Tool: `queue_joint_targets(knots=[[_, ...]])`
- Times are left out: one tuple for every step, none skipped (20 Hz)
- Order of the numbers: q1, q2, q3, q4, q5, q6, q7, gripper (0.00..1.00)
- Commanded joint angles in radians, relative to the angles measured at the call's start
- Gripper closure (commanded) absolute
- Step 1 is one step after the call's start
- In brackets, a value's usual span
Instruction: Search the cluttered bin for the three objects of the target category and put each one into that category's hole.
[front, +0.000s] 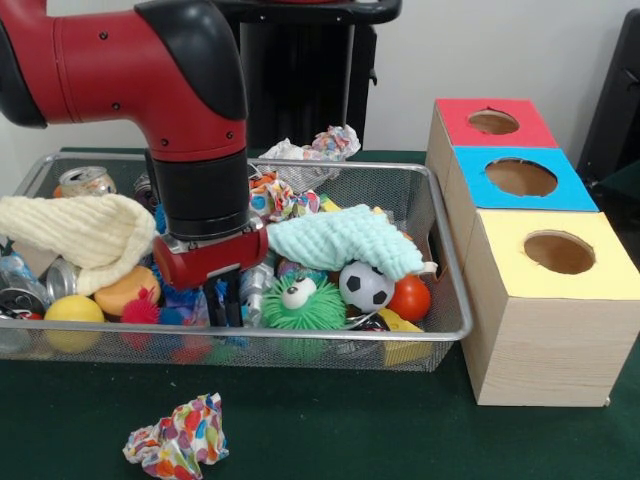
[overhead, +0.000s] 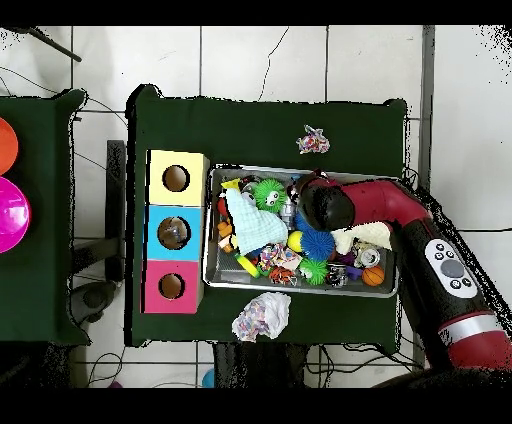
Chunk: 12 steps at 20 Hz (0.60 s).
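Deep among clutter in your silver wire-mesh bin (front: 440, 335), the black pincer (front: 225, 300) probed beside a crushed clear bottle (front: 256, 283), its closure unclear; the red-topped box's hole (front: 493, 122) waited unfilled.

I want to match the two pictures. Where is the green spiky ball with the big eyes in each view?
Front view: green spiky ball at the bin's near rim, beside the soccer ball.
Overhead view: green spiky ball near the bin's top edge, towards the yellow-topped box.
Shared landmark: the mint cloth next to it.
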Motion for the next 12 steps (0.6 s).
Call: queue_joint_targets(knots=[[0.0,-0.027,0.006,0.008,-0.009,0.067,-0.163,1.0],[-0.001,-0.045,0.01,0.018,0.004,0.081,-0.161,1.0],[-0.002,-0.058,0.014,0.024,0.013,0.092,-0.163,1.0],[-0.003,-0.072,0.018,0.031,0.022,0.103,-0.164,1.0],[-0.005,-0.088,0.023,0.039,0.035,0.116,-0.166,1.0],[-0.007,-0.095,0.026,0.042,0.043,0.122,-0.167,1.0],[-0.009,-0.105,0.031,0.045,0.051,0.135,-0.178,1.0],[-0.009,-0.109,0.031,0.046,0.055,0.14,-0.183,1.0],[-0.009,-0.114,0.032,0.047,0.058,0.144,-0.185,1.0],[-0.008,-0.118,0.032,0.047,0.061,0.147,-0.185,1.0],[-0.009,-0.12,0.033,0.047,0.063,0.149,-0.187,1.0],[-0.009,-0.121,0.033,0.047,0.064,0.149,-0.191,1.0]])
